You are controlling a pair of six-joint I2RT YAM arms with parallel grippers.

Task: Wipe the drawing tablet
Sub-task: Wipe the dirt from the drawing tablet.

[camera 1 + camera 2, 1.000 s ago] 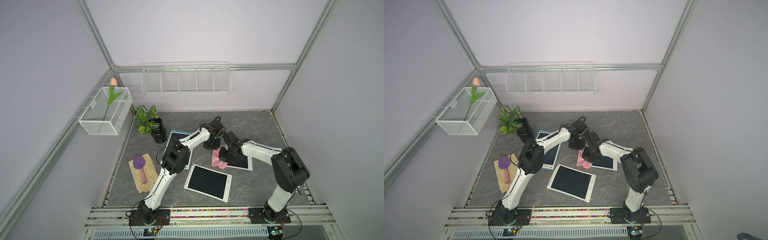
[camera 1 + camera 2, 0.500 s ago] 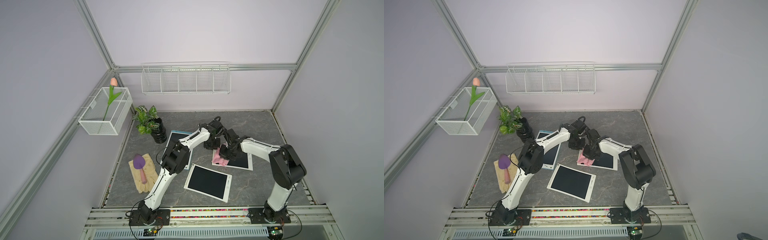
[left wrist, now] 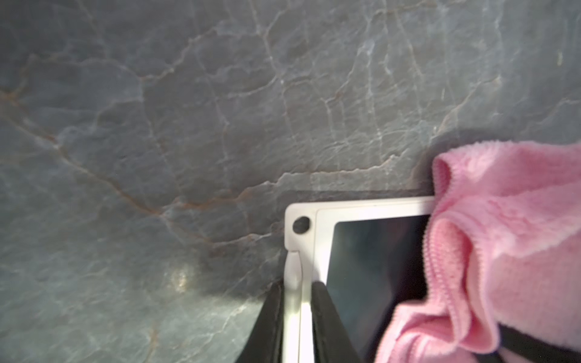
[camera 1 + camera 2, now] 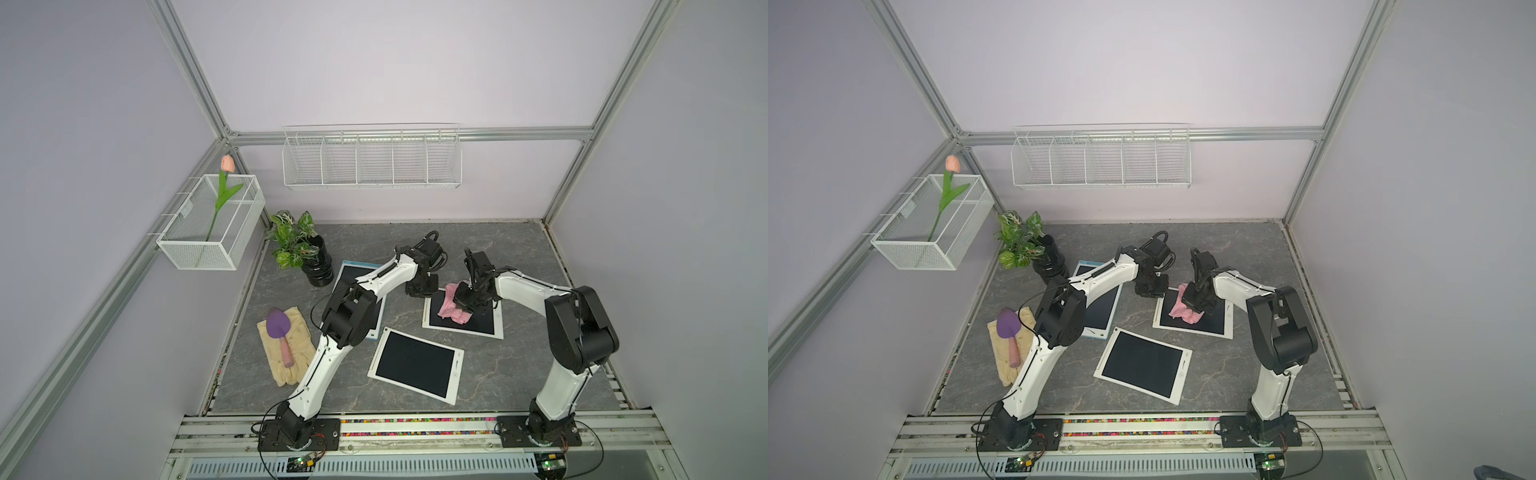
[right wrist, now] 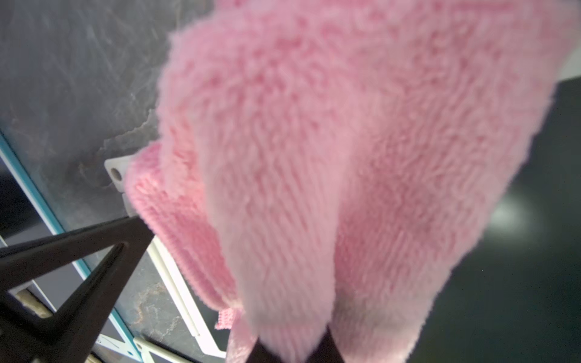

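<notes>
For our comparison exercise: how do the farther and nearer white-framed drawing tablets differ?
The farther white-framed tablet carries the fluffy pink cloth held by the right end effector; the nearer white-framed tablet is bare. The left end effector clamps the farther tablet's edge; nothing touches the nearer. Both lie flat, screens dark.

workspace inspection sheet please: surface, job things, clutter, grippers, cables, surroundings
surface: grey marbled table, nothing spilled seen
job's things: pink cloth bunched on the drawing tablet
clutter: white-framed tablet, blue-framed tablet, potted plant, gloves under a purple trowel
grippers: left gripper shut on the drawing tablet's edge; right gripper shut on the pink cloth
cables: black loop at the left wrist
surroundings: wire shelf on the back wall; mesh basket holding a tulip
</notes>
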